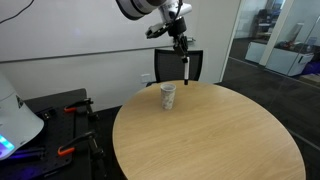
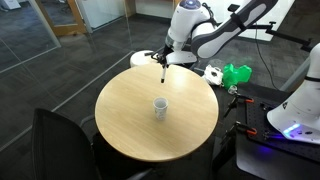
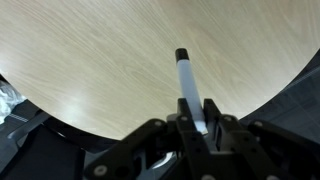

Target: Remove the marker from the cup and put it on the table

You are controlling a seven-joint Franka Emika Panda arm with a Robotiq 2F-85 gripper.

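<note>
1. Half done, judging by the layout: marker (image 1: 187,68) out of the cup (image 1: 168,96) and not yet laid down.
2. Gripped in the end effector (image 1: 181,48), jaws drawn in to a narrow gap on one end of the white barrel, the other black tip pointing down at the surface (image 1: 230,140).
3. Seen in the wrist view as a marker (image 3: 187,85) running straight out from between the dark fingers (image 3: 217,130), with wood grain beneath its tip and the rim of the surface (image 3: 90,60) close by.
4. Held upright, probably because that is how it stood in the cup; needs tilting or lowering before release, otherwise likely to topple and roll.
5. Hovering above the far side of the surface (image 2: 125,125) in an exterior view, marker (image 2: 163,72) near the rim and apart from the cup (image 2: 159,107), which sits upright near the middle.
6. Placed off to the side, presumably to leave bare wood below for setting down without knocking the cup.
7. Around it: a black chair (image 1: 160,65) behind the rim, a green object (image 2: 237,74) off the surface beside the arm, and a white unit with a bluish glow (image 2: 292,118).
8. Nothing seen between tip and wood; main risk the nearby rim, since a round barrel could roll off.
</note>
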